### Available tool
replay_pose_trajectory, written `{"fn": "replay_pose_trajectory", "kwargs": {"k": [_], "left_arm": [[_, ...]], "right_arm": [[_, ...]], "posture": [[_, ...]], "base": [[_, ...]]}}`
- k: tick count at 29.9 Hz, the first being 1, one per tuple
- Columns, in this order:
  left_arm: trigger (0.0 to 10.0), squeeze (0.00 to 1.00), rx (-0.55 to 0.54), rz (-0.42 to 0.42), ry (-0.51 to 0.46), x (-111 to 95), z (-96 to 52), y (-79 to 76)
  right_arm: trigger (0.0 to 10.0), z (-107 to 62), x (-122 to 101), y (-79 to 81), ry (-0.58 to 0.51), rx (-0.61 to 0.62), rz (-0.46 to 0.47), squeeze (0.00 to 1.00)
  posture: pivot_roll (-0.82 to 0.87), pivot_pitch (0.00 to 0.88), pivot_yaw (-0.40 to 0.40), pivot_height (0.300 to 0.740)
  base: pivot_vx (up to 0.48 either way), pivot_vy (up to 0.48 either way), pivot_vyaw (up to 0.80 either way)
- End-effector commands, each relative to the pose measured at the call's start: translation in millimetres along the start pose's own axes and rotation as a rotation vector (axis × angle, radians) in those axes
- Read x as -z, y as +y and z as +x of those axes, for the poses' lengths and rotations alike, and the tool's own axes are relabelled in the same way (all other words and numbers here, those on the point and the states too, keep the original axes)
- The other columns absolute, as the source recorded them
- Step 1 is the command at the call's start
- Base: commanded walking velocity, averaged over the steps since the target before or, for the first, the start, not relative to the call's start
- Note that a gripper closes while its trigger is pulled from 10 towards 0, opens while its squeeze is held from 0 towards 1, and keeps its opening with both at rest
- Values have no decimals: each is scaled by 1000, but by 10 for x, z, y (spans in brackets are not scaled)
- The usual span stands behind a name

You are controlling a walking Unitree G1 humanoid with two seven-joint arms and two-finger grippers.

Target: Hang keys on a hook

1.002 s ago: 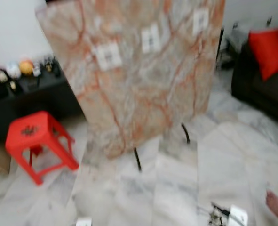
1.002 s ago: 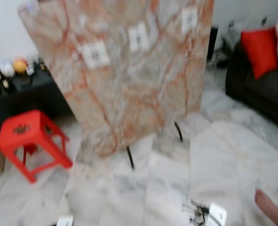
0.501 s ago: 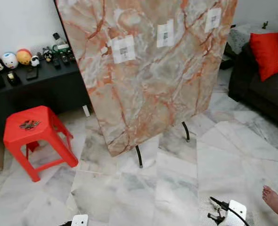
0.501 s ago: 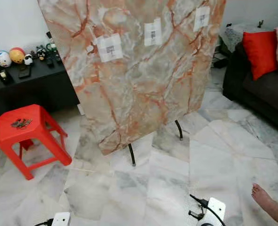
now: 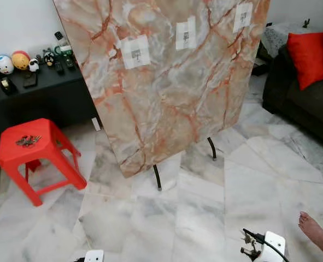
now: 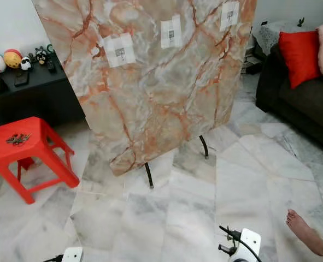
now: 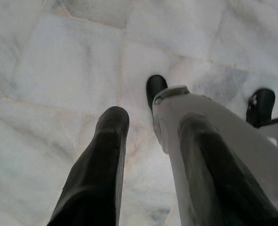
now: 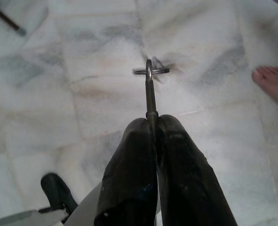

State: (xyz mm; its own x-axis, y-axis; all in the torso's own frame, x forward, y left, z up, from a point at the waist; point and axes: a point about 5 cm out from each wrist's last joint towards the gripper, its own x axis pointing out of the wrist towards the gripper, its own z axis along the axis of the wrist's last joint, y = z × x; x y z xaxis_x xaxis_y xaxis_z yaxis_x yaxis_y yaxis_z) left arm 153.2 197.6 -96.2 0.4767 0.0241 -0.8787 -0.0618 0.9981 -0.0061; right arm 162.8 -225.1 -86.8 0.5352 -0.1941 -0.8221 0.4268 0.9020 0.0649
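My right gripper (image 8: 154,123) is shut on a thin metal key shaft with a ring (image 8: 150,71) at its far end, hanging over the marble floor. The ring looks blurred. A tilted orange-veined marble board (image 5: 172,93) stands ahead on thin black legs. It carries three white patches (image 5: 135,52) (image 5: 186,34) (image 5: 242,16), each with a small dark hook. My left gripper (image 7: 153,120) is open and empty, pointing down at the floor beside my own leg. A small dark bunch like keys (image 5: 27,141) lies on a red stool (image 5: 35,158).
A black low cabinet (image 5: 41,101) with small figurines runs along the left wall. A dark sofa (image 5: 303,98) with a red cushion (image 5: 309,57) stands at the right. A person's bare foot (image 5: 317,232) rests on the floor at the lower right, near my right arm (image 5: 270,248).
The head view has gone from blurred to sharp and has swung a little. The board, the stool and the foot keep their places on the floor.
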Motion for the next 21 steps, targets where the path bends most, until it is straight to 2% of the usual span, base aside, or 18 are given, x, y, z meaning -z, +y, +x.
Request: {"fn": "replay_pose_trajectory", "kwargs": {"k": [1, 3, 8, 21], "left_arm": [[10000, 0, -20, 18, 28, 72, -13, 48], [10000, 0, -20, 18, 27, 70, -13, 45], [10000, 0, -21, 47, 30, 59, -10, 43], [10000, 0, -16, 59, 40, 58, -10, 48]], "right_arm": [[10000, 6, -42, 60, -30, -17, 20, 0], [10000, 6, -45, 61, -34, -17, 31, 0], [10000, 15, -93, 92, -43, -23, 31, 0], [10000, 17, -98, 124, -44, -37, -6, 0]], "posture": [[-122, 40, 40, 740], [-122, 40, 40, 740], [-121, 32, 37, 740], [-123, 33, 45, 740]], "base": [[0, 0, 613], [0, 0, 613], [0, 0, 0], [276, 0, 0]]}}
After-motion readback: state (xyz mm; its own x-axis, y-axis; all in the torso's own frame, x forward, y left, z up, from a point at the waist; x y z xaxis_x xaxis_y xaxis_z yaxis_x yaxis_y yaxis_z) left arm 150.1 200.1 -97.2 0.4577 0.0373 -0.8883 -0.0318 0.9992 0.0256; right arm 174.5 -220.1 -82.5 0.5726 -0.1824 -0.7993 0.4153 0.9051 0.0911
